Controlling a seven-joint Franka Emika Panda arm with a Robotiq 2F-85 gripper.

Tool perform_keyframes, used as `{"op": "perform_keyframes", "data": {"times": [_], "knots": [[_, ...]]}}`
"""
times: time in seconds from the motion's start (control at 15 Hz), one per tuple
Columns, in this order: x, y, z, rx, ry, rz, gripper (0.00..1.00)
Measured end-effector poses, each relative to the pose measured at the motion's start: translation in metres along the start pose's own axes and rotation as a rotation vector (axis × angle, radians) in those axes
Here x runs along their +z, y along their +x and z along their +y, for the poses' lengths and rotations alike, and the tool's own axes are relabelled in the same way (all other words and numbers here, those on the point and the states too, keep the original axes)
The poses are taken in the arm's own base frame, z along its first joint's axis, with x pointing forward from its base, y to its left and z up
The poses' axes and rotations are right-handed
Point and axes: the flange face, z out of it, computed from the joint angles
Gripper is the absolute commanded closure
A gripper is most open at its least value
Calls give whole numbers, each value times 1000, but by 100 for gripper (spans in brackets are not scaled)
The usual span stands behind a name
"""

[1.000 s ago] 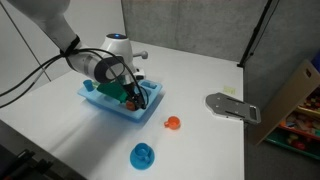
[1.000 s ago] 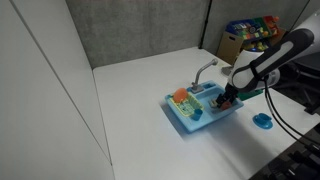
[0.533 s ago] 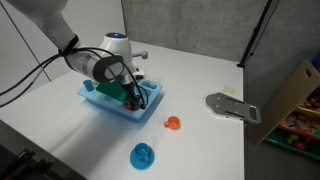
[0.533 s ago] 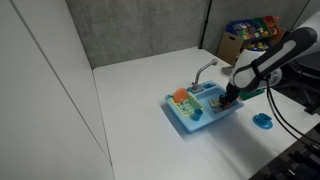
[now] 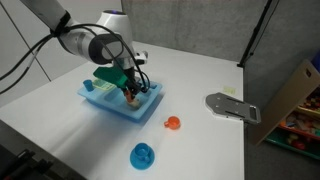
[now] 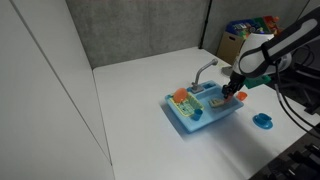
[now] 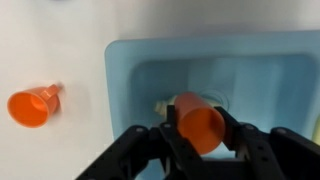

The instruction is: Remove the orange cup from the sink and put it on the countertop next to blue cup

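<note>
The orange cup (image 7: 199,118) is clamped between the two black fingers of my gripper (image 7: 200,126), its open mouth facing the wrist camera. It hangs just above the basin of the light blue toy sink (image 7: 130,70). In both exterior views my gripper (image 5: 130,92) (image 6: 232,95) hovers over the sink (image 5: 108,106) (image 6: 192,120), with the cup showing only as a small orange patch under it. The blue cup (image 5: 143,155) (image 6: 263,121) stands on the white countertop, apart from the sink.
A small orange cup (image 5: 172,123) (image 7: 32,105) lies on the countertop beside the sink. A grey faucet (image 6: 205,70) rises at the sink's back. An orange item (image 6: 181,96) sits in the sink's other compartment. A flat grey object (image 5: 232,106) and a cardboard box (image 5: 296,92) lie near the counter's edge.
My gripper went from open to shut on the orange cup inside the basin. It then rose a little above the sink with the cup.
</note>
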Motion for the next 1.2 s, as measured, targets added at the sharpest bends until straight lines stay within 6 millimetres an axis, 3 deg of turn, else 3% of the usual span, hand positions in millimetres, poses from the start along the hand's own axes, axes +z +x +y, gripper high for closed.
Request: {"op": "perform_keyframes", "data": {"times": [0.07, 0.13, 0.33, 0.53, 0.6, 0.93, 1.2], "knots": [[-10, 1, 0, 0, 2, -7, 83], [-20, 1, 0, 0, 4, -14, 58], [-39, 2, -1, -1, 8, -24, 58], [-38, 0, -1, -1, 8, -27, 58], [-38, 0, -1, -1, 8, -28, 83], [-37, -1, -4, -10, 10, -28, 83], [-38, 0, -20, -77, 21, -23, 83]]}}
